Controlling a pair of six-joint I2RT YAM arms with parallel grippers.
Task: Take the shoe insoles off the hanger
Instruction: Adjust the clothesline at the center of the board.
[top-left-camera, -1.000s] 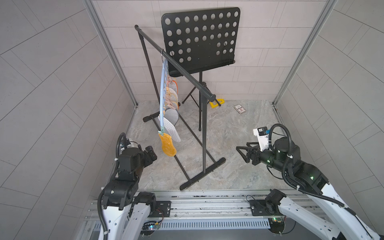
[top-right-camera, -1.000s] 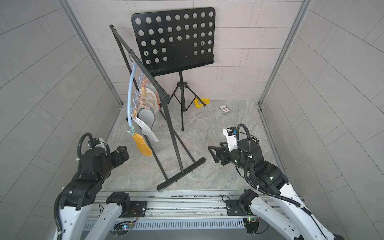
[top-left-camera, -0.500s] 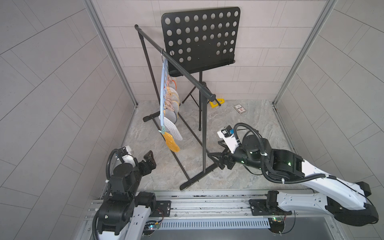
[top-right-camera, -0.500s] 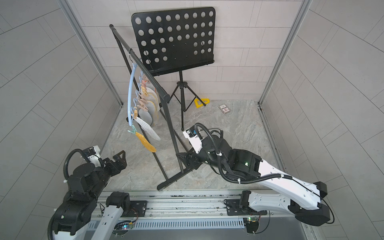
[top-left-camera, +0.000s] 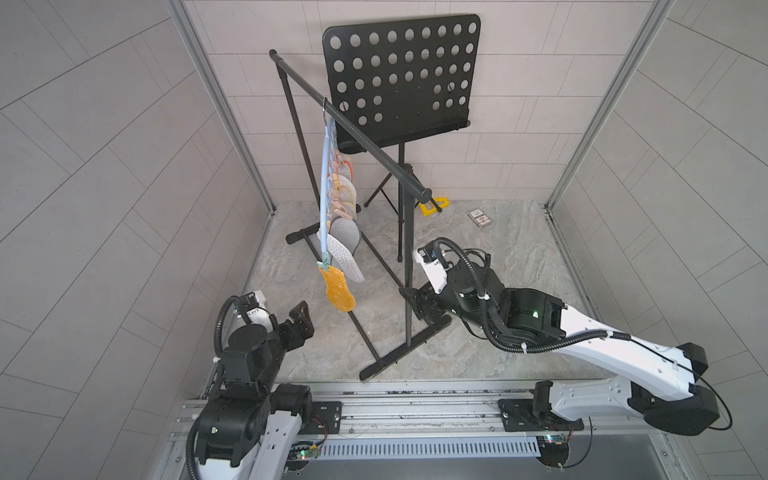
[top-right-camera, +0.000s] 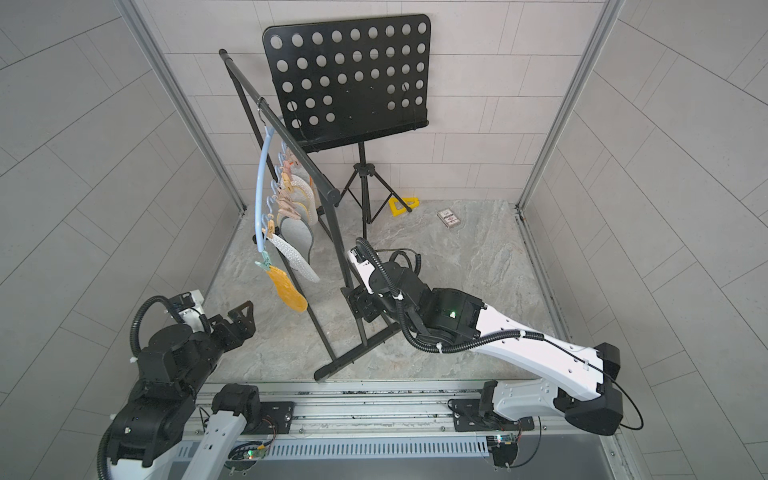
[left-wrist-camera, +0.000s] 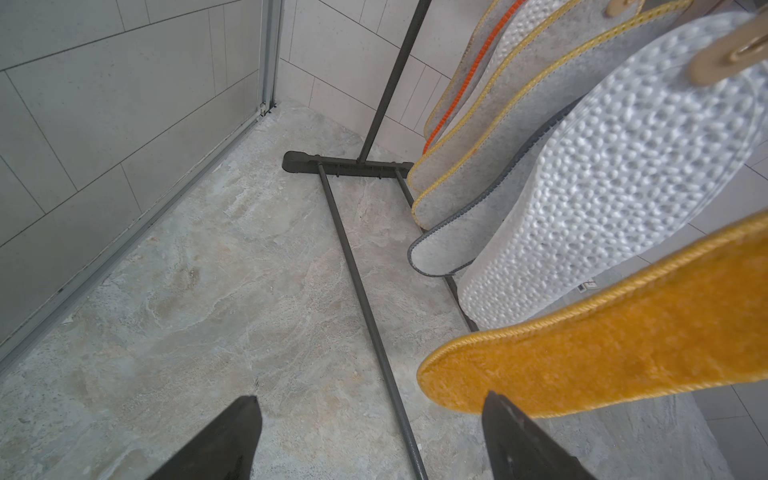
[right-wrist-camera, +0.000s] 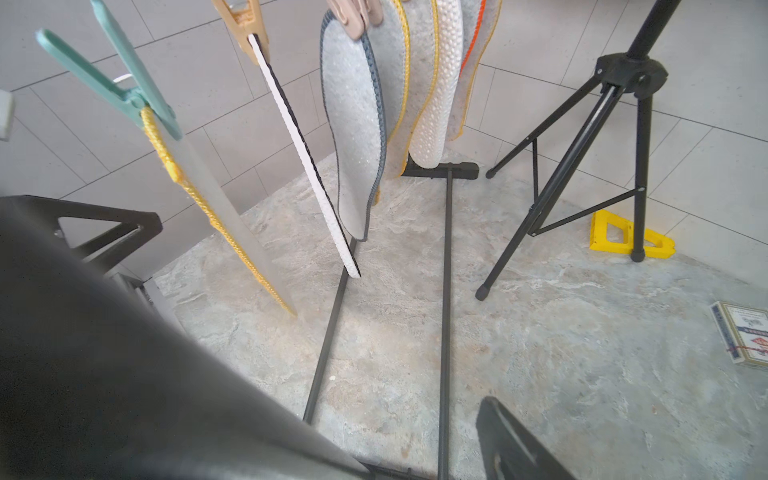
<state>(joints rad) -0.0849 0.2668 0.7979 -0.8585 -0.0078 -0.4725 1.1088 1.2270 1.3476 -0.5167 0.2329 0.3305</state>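
Left gripper (left-wrist-camera: 370, 399) spread wide, empty, near the yellow insole (left-wrist-camera: 623, 353) toe: end piece, hangs lowest, likely first pull. All shoe insoles (top-left-camera: 344, 230) clipped on the hanger (top-left-camera: 323, 195), hooked on rack bar (top-left-camera: 361, 133). Right gripper (top-right-camera: 360, 306) spread, empty, beside rack post (top-right-camera: 348, 266), probably working the other side.

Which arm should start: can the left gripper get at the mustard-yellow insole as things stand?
Likely yes: the left gripper is open, the mustard-yellow insole hangs just ahead of it, nothing between; the rack's floor bar lies lower.
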